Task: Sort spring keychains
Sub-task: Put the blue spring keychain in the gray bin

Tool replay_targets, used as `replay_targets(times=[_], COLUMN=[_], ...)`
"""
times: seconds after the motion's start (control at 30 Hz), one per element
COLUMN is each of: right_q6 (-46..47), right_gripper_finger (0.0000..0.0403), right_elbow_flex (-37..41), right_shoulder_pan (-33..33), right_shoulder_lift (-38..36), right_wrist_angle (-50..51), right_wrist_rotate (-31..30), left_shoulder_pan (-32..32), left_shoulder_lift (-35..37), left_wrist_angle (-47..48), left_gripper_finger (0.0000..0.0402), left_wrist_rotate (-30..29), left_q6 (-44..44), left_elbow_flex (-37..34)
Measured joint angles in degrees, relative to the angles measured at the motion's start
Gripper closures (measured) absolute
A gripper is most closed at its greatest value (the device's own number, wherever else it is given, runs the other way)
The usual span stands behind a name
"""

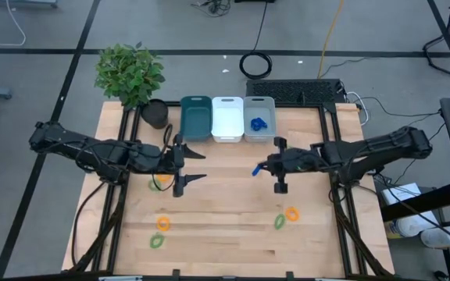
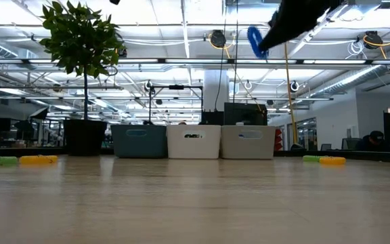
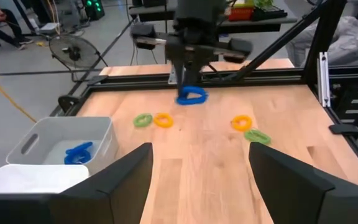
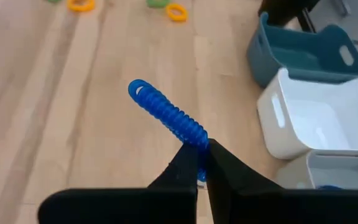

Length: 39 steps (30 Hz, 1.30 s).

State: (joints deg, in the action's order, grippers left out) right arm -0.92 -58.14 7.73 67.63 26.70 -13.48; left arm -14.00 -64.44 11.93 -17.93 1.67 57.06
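Right gripper sits right of frame centre in the high view, raised above the table, fingers pinched on a blue spring keychain. In the right wrist view the coil sticks out past the fingertips toward the frame's upper left, hanging clear of the wood. Low view puts it at the top of frame, well above the bins.

Left gripper is left of centre, jaws spread, nothing between them.

Three bins in a row at upper centre: teal bin, white bin, grey bin. The grey one holds another blue keychain.

Loose on the wooden table:
- orange keychain, green keychain, lower left
- orange/green pair, lower right
- one more pair under the left gripper

Potted plant at upper left corner. Beyond: open workshop, ceiling lights.
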Motion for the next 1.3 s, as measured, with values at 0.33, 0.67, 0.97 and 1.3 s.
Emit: replay_targets(times=[0.33, 0.67, 0.97, 1.3], right_q6=[-10.29, -20.96, -31.79, -39.97], right_gripper_finger=[0.0402, 0.0402, 0.0402, 0.0402], right_elbow_flex=[-6.3, -21.6, -33.57, -34.61], right_shoulder_pan=[-13.63, -25.63, -37.99, -48.04], right_shoulder_lift=[5.43, 15.29, 24.53, 37.46], right_wrist_angle=[8.37, 23.7, 29.8, 23.9], right_wrist_rotate=[6.32, 6.3, 11.1, 13.74], left_shoulder_pan=[-0.12, -0.44, -0.44, -0.44], left_shoulder_lift=[-0.05, -0.05, -0.07, -0.07], left_wrist_angle=[0.32, 0.37, 0.34, 0.32], left_gripper_finger=[0.0139, 0.0144, 0.0145, 0.0144], left_wrist_rotate=[0.0, 0.02, 0.02, 0.02], left_q6=[0.17, 0.17, 0.15, 0.13], left_elbow_flex=[0.0, 0.0, 0.0, 0.0])
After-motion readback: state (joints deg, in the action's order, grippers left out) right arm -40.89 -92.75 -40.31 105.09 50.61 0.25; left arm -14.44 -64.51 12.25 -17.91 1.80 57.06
